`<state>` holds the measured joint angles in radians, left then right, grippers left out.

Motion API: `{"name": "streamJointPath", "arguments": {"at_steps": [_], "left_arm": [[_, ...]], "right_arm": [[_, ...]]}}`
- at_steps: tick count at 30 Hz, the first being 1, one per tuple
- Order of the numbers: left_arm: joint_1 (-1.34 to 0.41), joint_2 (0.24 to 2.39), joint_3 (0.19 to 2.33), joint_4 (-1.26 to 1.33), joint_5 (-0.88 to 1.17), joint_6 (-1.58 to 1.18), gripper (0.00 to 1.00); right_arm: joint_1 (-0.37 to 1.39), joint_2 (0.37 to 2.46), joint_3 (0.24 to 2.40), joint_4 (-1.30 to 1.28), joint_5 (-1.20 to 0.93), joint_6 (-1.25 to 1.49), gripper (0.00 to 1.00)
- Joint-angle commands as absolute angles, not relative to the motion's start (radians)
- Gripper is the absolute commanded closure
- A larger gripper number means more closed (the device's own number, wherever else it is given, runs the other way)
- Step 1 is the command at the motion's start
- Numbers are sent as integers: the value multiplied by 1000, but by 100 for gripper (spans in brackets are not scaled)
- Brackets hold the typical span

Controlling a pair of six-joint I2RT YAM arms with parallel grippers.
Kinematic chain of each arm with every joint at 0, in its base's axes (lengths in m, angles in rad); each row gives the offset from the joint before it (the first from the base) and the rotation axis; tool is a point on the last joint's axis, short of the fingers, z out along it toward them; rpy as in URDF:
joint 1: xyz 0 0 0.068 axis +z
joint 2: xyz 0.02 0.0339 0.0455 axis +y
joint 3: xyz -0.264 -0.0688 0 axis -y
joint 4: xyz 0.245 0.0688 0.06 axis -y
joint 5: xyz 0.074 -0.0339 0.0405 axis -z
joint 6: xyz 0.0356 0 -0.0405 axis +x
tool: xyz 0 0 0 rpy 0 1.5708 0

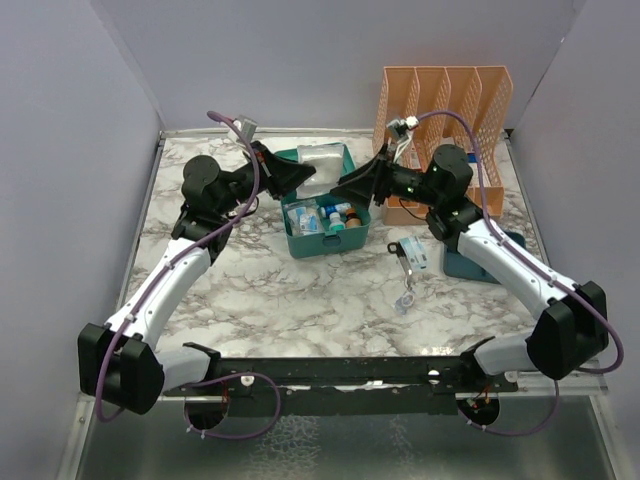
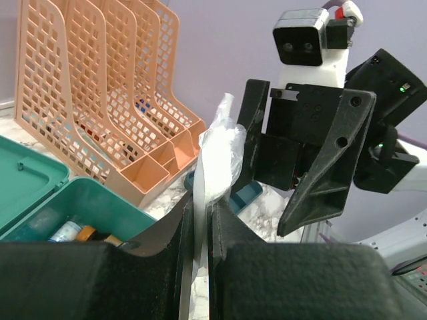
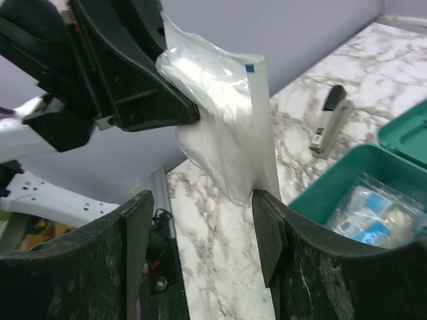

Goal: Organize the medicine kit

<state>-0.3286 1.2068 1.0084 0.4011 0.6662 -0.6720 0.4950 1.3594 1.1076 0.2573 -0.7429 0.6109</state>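
The medicine kit (image 1: 325,235) is a teal box standing open mid-table, with small bottles and packets inside and its lid (image 1: 318,160) laid back. Above it, my left gripper (image 2: 202,213) is shut on a clear plastic bag (image 2: 220,153) with white contents, gripping its flat edge. My right gripper (image 3: 203,207) faces it with the jaws partly open. The bag (image 3: 223,127) hangs just in front of the right gripper's fingers, and its lower edge brushes the right-hand finger (image 3: 267,227). The kit's rim (image 3: 333,180) lies below, with wrapped packets inside.
An orange mesh file organizer (image 1: 445,110) stands at the back right. A dark-teal tray (image 1: 470,262) lies under the right arm. A small packet (image 1: 415,255) and a clear blister (image 1: 405,300) lie on the marble to the right of the kit. A stapler (image 3: 328,120) rests to the left of the kit.
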Motion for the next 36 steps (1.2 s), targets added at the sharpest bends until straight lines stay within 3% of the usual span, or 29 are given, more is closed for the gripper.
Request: {"name": "streamJointPath", "arguments": {"at_steps": [1,12,17,21,26,29,33,36], "left_arm": [[-324,1220,1030,464,710,-721,99],[-325,1218,1057,489,732,-709,99],[-326,1223,1067,494,743,-727,99],[-326,1223,1068,507,747,-743,99],[-337,1227,1089,517,748,-756,99],[-341,1226,1083,518,740,-754,99],[-341,1226,1067,518,721,-756,95],[-341,1226,1060,518,711,-757,90]], "right_arm": [[488,1419,1150,528,-890,772,40],[474,1335,1067,443,-453,701,38],[464,1354,1114,425,-535,664,35],[465,1417,1181,465,-763,661,33],[465,1451,1154,661,-908,734,39],[465,1450,1152,682,-885,752,50],[465,1421,1110,689,-796,774,79],[465,1394,1086,654,-736,766,94]]}}
